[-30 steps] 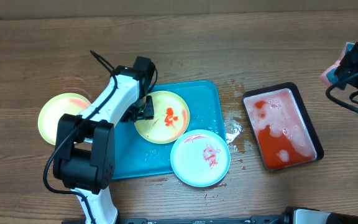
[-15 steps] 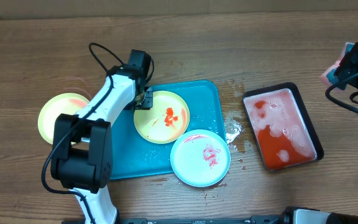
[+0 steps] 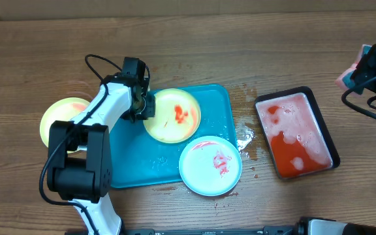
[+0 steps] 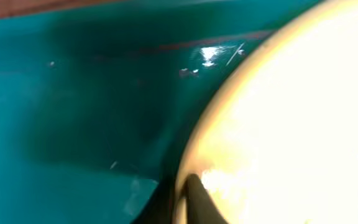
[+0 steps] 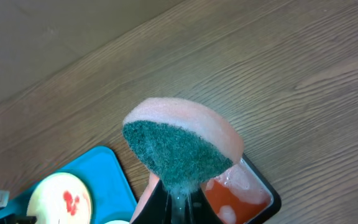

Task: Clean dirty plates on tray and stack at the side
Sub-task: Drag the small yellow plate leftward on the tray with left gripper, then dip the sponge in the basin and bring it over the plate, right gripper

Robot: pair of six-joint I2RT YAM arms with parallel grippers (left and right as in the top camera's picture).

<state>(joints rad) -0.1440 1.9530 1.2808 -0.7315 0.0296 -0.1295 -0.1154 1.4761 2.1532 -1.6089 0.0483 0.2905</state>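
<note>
The turquoise tray (image 3: 132, 163) lies at centre-left. On it sits a yellow-green plate (image 3: 173, 115) smeared with red sauce, and my left gripper (image 3: 145, 108) is shut on its left rim. The left wrist view shows that rim (image 4: 229, 106) pinched at my gripper (image 4: 182, 193), over the tray floor (image 4: 73, 124). A pale blue-white plate (image 3: 210, 166) with pink smears overlaps the tray's front right edge. Another yellow-green plate (image 3: 61, 121) rests on the table left of the tray. My right gripper (image 3: 363, 68) hovers at the far right, shut on a pink and green sponge (image 5: 179, 146).
A black tray (image 3: 296, 134) of red liquid and foam stands right of the turquoise tray; it also shows under the sponge (image 5: 241, 193). Wet spots lie on the wood between the two trays (image 3: 245, 140).
My left gripper has closed on the yellow-green plate's left rim, moving a little forward. The plate has shifted slightly toward the tray's far edge. The right arm has not moved.
</note>
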